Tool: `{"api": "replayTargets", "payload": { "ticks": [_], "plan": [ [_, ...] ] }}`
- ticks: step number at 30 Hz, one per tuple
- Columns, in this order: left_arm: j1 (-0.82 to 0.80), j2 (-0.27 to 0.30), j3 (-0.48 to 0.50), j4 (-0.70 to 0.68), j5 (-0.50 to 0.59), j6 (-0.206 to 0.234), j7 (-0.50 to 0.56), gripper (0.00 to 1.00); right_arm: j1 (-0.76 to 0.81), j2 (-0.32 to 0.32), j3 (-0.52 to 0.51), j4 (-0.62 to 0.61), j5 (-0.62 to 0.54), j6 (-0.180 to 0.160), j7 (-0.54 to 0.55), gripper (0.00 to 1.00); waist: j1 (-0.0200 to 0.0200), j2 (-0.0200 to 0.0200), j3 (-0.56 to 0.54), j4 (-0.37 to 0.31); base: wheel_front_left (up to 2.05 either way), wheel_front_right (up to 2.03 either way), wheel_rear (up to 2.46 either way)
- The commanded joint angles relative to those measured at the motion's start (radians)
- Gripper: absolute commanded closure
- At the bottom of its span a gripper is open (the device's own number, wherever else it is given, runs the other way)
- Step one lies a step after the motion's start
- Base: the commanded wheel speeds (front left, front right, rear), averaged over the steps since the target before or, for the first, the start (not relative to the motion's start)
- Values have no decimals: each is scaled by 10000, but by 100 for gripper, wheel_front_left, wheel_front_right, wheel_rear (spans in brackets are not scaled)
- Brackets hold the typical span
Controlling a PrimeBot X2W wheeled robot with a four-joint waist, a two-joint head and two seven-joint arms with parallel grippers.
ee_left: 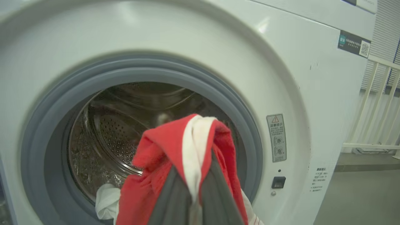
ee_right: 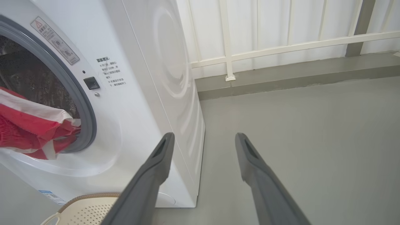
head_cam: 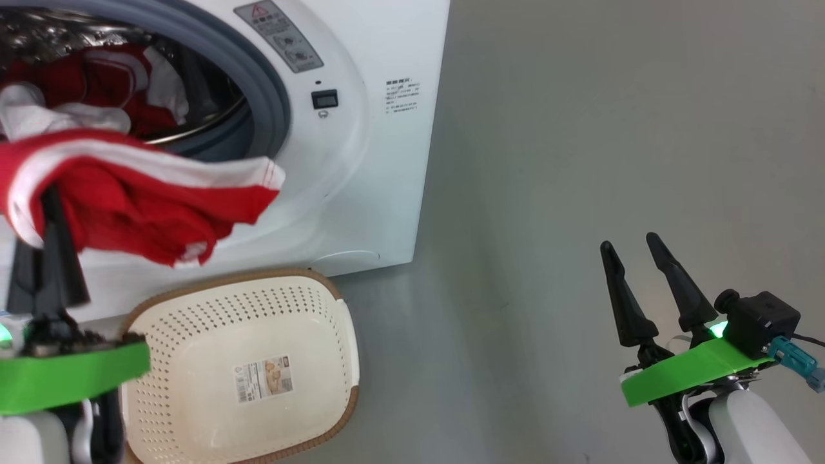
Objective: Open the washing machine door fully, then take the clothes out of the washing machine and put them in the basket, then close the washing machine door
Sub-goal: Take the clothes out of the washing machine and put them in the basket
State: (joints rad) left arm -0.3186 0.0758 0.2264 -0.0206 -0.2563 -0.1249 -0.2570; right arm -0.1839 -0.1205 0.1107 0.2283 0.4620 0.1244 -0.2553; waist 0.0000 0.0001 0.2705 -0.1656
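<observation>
- One red-and-white garment [head_cam: 148, 193] hangs from the left gripper [head_cam: 51, 196], which is clenched on a fold just outside the washer [head_cam: 387, 193] mouth; more red cloth lies in the drum [head_cam: 38, 32].
- Soft, light and limp, it will likely drape and could snag the gasket [head_cam: 274, 109]; a bunched fold seems the surest hold.
- Basket [head_cam: 325, 283] sits on the floor [head_cam: 548, 161] below, near the washer.
- Right gripper [head_cam: 629, 241], released, hangs well to the right.
</observation>
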Motion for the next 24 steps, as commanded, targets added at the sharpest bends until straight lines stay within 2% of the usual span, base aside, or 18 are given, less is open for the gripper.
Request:
{"api": "replayTargets", "payload": {
  "ticks": [1,5,8,15,24],
  "plan": [
    [172,168,266,-170,40,-56,-47,100,64,-76,205,-270,-44,63,-65,0,0,-1,75,2,0,0,0],
    [641,13,305,324,107,-57,-47,100,-43,-17,282,-288,-35,63,-65,0,0,-1,299,-53,0,0,0],
    [871,-96,293,1197,101,-57,-47,100,-145,6,291,-304,-16,63,-65,0,0,-1,629,-94,0,0,0],
    [605,-181,328,2949,70,-57,-47,100,-477,82,266,-387,-41,63,-65,0,0,-1,1370,-177,0,0,0],
    [-503,286,-267,5767,156,-57,-47,100,-912,271,281,-503,-93,63,-65,0,0,-1,2409,-313,0,0,0]
  ]
}}
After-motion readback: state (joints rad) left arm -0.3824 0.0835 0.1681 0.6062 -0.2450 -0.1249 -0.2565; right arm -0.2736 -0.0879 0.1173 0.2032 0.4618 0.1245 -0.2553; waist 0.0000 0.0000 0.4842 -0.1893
